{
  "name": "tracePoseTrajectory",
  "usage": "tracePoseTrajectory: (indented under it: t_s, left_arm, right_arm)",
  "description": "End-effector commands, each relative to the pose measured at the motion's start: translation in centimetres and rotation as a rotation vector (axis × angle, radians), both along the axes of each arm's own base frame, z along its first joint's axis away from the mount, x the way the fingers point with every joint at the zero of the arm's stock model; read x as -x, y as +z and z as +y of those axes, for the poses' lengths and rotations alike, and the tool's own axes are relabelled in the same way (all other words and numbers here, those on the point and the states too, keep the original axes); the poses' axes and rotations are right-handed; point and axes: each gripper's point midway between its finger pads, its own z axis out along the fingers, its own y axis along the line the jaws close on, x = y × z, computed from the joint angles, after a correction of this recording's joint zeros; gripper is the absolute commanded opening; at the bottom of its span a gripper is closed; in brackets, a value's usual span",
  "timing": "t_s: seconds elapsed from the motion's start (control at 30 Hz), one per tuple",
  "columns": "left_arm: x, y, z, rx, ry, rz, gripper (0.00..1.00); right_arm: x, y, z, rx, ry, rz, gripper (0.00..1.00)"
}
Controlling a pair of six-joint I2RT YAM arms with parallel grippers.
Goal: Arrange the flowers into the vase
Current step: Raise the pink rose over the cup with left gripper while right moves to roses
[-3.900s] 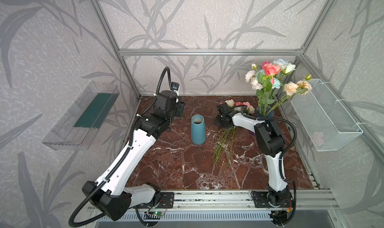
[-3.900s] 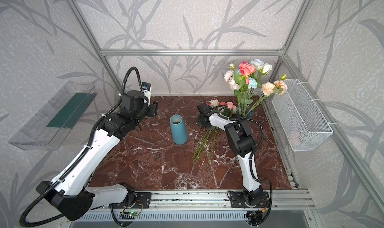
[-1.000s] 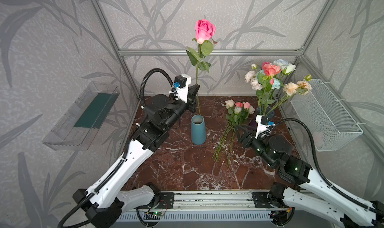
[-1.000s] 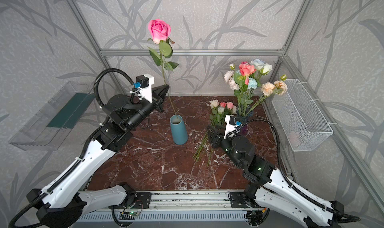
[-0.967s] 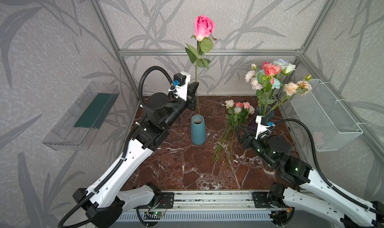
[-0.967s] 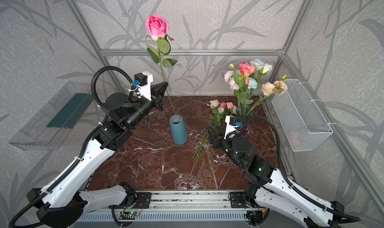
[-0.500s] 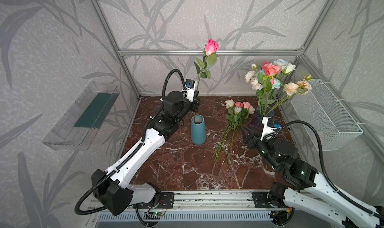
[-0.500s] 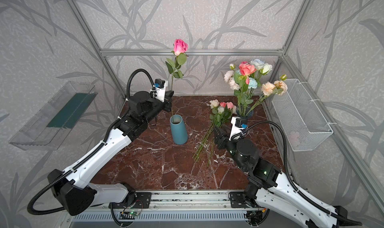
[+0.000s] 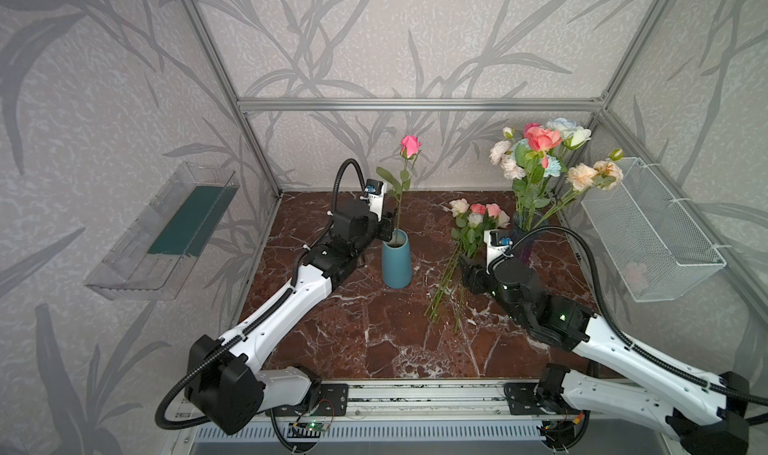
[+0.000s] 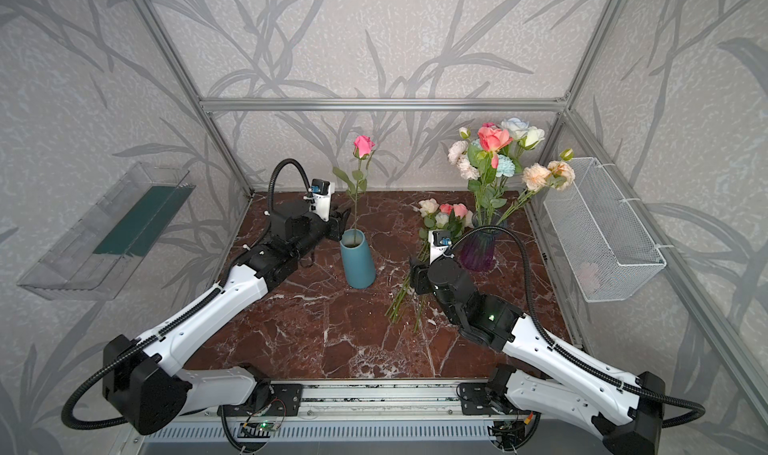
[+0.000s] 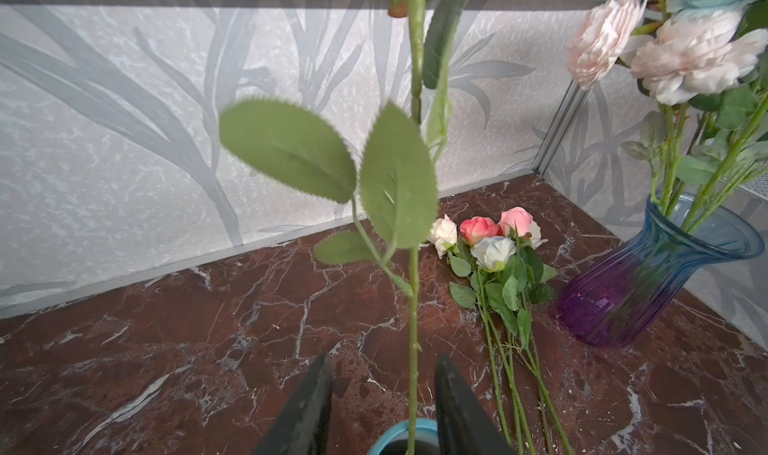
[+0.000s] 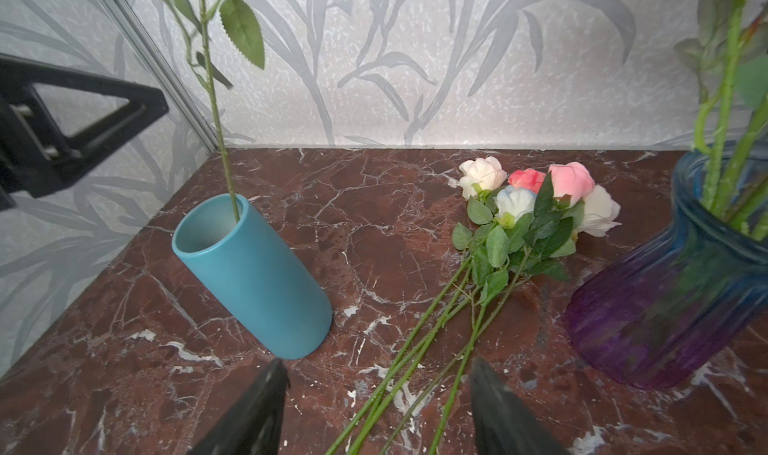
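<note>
A teal vase (image 9: 397, 262) (image 10: 357, 262) stands mid-table with one pink rose (image 9: 410, 145) (image 10: 363, 144) upright in it. My left gripper (image 9: 390, 229) (image 11: 382, 361) hovers above and just left of the vase's rim, open; the rose stem (image 11: 413, 328) runs between the jaws without touching them. A bunch of flowers (image 9: 478, 218) (image 12: 536, 208) lies on the table right of the vase, stems toward the front. My right gripper (image 9: 465, 272) (image 12: 378, 370) is open high over those stems, holding nothing.
A purple-blue glass vase (image 10: 480, 249) (image 12: 665, 299) full of flowers (image 9: 540, 149) stands at the back right, close to my right wrist. A white wire basket (image 9: 652, 232) hangs on the right wall and a clear tray (image 9: 166, 232) on the left wall.
My left arm brought the raised pink rose down into the teal vase and the jaws opened off the stem. My right gripper opened wider and rose high above the lying stems.
</note>
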Motion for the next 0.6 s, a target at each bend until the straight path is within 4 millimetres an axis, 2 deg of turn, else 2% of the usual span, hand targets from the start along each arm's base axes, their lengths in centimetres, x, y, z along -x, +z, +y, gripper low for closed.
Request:
tracePoseTrajectory:
  t_s: [0.0, 0.1, 0.2, 0.27, 0.33, 0.4, 0.47, 0.57]
  left_arm:
    - [1.6, 1.6, 1.7, 0.03, 0.037, -0.026, 0.44]
    - [3.1, 2.6, 3.2, 0.032, 0.078, -0.03, 0.48]
    - [4.9, 3.9, 5.3, 0.037, 0.13, -0.065, 0.52]
    - [6.1, 4.7, 7.8, 0.067, 0.23, -0.117, 0.56]
    - [7.1, 5.0, 10.5, 0.129, 0.352, -0.169, 0.59]
    - [8.0, 4.8, 12.3, 0.214, 0.43, -0.212, 0.6]
    - [8.8, 4.7, 12.6, 0.289, 0.426, -0.228, 0.6]
    - [9.3, 5.0, 11.7, 0.328, 0.368, -0.23, 0.59]
  right_arm:
    - [0.1, 1.6, -1.1, 0.019, -0.033, -0.029, 0.74]
    - [0.1, 0.6, -0.8, 0.026, -0.005, 0.002, 0.71]
    - [-0.7, -1.1, -1.4, 0.034, -0.054, 0.061, 0.48]
    - [-1.6, -2.9, -2.3, 0.083, -0.117, 0.124, 0.36]
    - [-2.6, -4.7, -3.0, 0.126, -0.163, 0.18, 0.26]
    - [-3.6, -6.5, -3.5, 0.145, -0.185, 0.242, 0.21]
    - [-4.9, -8.8, -3.7, 0.166, -0.191, 0.322, 0.2]
    - [-6.5, -12.1, -4.0, 0.187, -0.193, 0.441, 0.19]
